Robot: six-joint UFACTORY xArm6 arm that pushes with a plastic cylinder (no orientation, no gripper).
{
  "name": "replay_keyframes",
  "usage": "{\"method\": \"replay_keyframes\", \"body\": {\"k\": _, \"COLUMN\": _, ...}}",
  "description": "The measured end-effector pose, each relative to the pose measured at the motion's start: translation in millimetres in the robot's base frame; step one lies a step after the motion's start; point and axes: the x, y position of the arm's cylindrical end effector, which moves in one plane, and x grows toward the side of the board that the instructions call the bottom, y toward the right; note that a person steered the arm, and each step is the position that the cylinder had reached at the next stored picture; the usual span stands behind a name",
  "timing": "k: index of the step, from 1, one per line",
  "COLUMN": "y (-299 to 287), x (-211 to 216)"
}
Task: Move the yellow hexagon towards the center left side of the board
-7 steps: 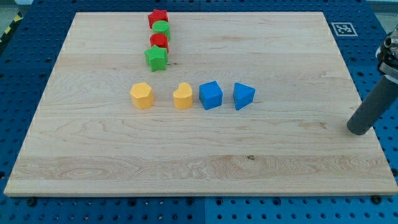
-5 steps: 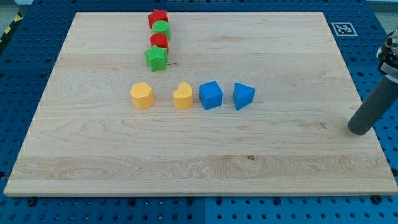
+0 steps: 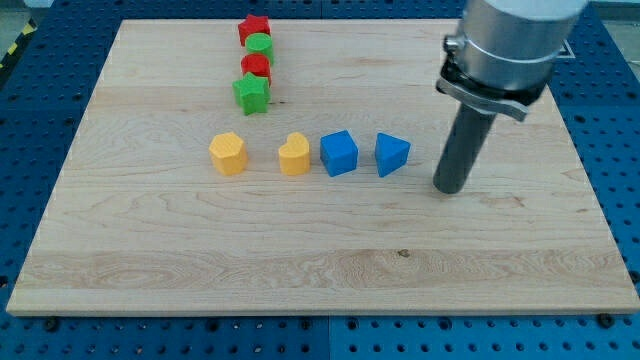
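The yellow hexagon (image 3: 228, 153) lies a little left of the board's middle. A yellow heart block (image 3: 294, 155) is to its right, then a blue cube (image 3: 339, 153) and a blue triangular block (image 3: 391, 154), all in one row. My tip (image 3: 451, 187) rests on the board right of the blue triangular block, a short gap away, far from the yellow hexagon.
Near the view's top, a column holds a red star (image 3: 254, 27), a green round block (image 3: 260, 45), a red block (image 3: 256, 67) and a green star (image 3: 252, 93). The wooden board (image 3: 320, 270) sits on a blue pegboard; a marker tag is mostly hidden at the top right.
My rod has moved left from the board's right edge to just right of the blue triangular block. No block has moved.
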Motion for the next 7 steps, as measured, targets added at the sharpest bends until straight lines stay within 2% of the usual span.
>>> {"method": "replay_keyframes", "body": {"k": 1, "y": 0, "x": -25}}
{"method": "replay_keyframes", "body": {"k": 3, "y": -15, "x": -21}}
{"method": "replay_keyframes", "body": {"k": 7, "y": -95, "x": -14}}
